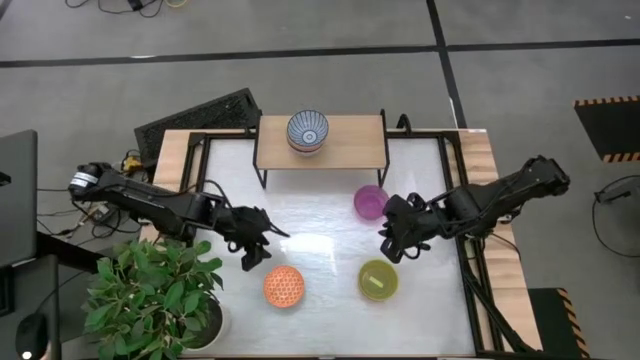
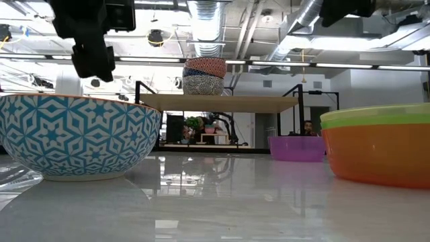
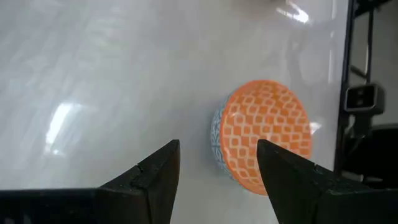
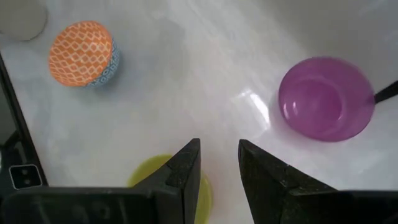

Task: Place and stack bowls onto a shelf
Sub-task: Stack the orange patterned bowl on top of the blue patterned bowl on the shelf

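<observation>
The left gripper [image 1: 262, 247] hovers, jaws spread and empty, just above the orange patterned bowl [image 1: 284, 286] on the white table [image 1: 320, 300]; the right gripper [image 1: 392, 238], jaws parted and holding nothing, hangs between the purple bowl [image 1: 370, 201] and olive-yellow bowl [image 1: 378, 280]; stacked bowls [image 1: 307, 131] sit on the shelf [image 1: 350, 145].

Glossy white tabletop [image 1: 320, 250] mirrors lights; shelf [image 1: 350, 140] has matt light wood plank, thin black metal legs.
</observation>
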